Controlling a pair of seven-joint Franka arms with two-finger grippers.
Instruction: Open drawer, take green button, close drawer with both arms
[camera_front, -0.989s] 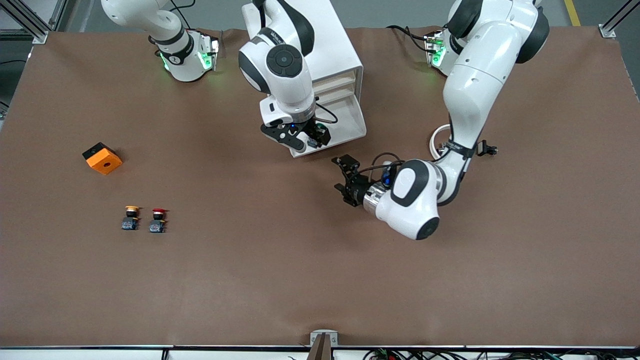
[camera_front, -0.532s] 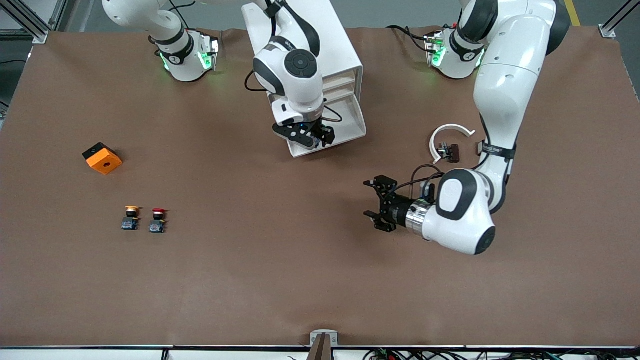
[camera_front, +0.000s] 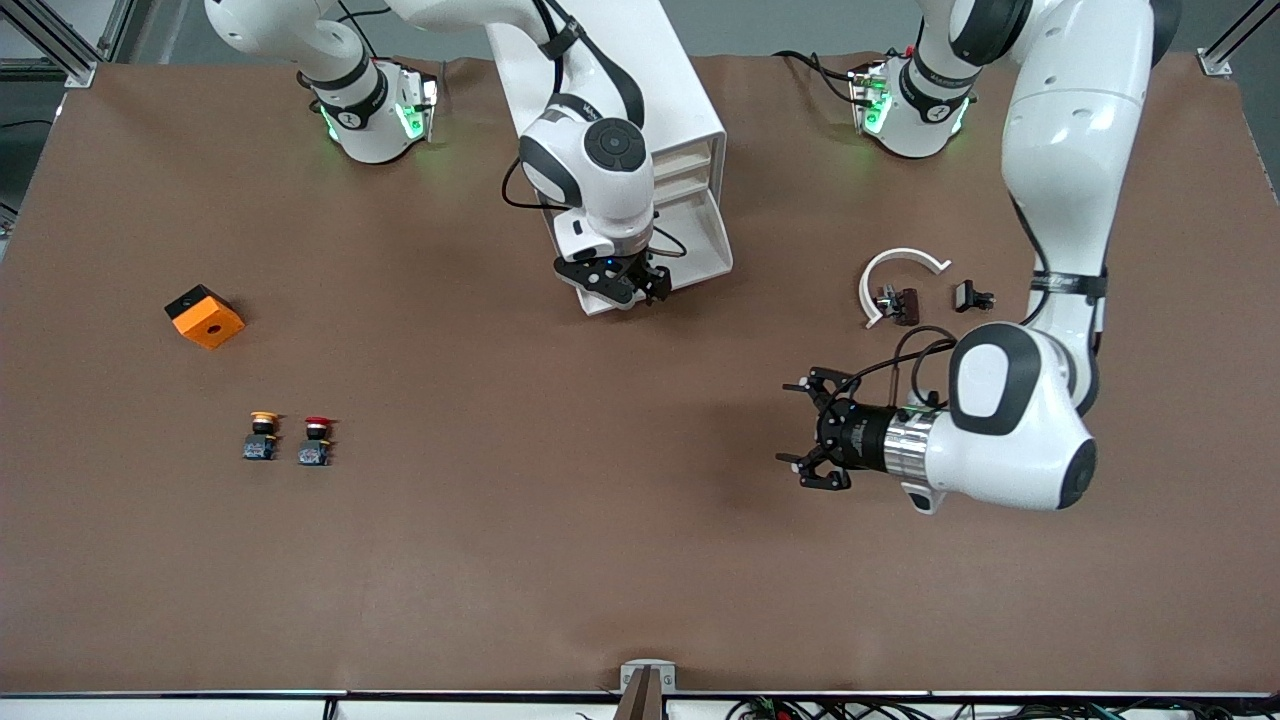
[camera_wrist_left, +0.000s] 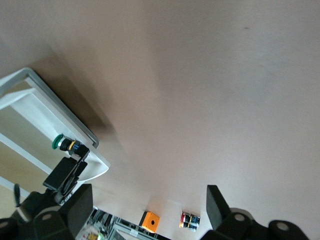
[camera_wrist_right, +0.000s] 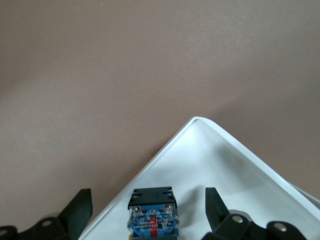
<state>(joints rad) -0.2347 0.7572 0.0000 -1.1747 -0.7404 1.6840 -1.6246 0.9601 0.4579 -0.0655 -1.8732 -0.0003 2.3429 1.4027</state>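
Note:
The drawer (camera_front: 712, 250) stands pulled out of the white cabinet (camera_front: 660, 90) toward the front camera. The green-capped button (camera_wrist_left: 63, 144) lies on its side in the drawer; its blue-grey block base (camera_wrist_right: 152, 214) shows in the right wrist view. My right gripper (camera_front: 628, 287) is just above the drawer, open, with one finger on each side of the button and a gap on both sides; it also shows in the left wrist view (camera_wrist_left: 66, 173). My left gripper (camera_front: 812, 432) is open and empty over bare table, off toward the left arm's end from the drawer.
An orange box (camera_front: 204, 316) sits toward the right arm's end. A yellow-capped button (camera_front: 262, 436) and a red-capped button (camera_front: 316, 440) stand nearer the front camera. A white ring piece (camera_front: 900, 278) and small dark parts (camera_front: 905, 303) lie beside the left arm.
My left gripper has drawn away from the drawer's front, toward the left arm's end. My right gripper has shifted a little over the open drawer and come down over the button.

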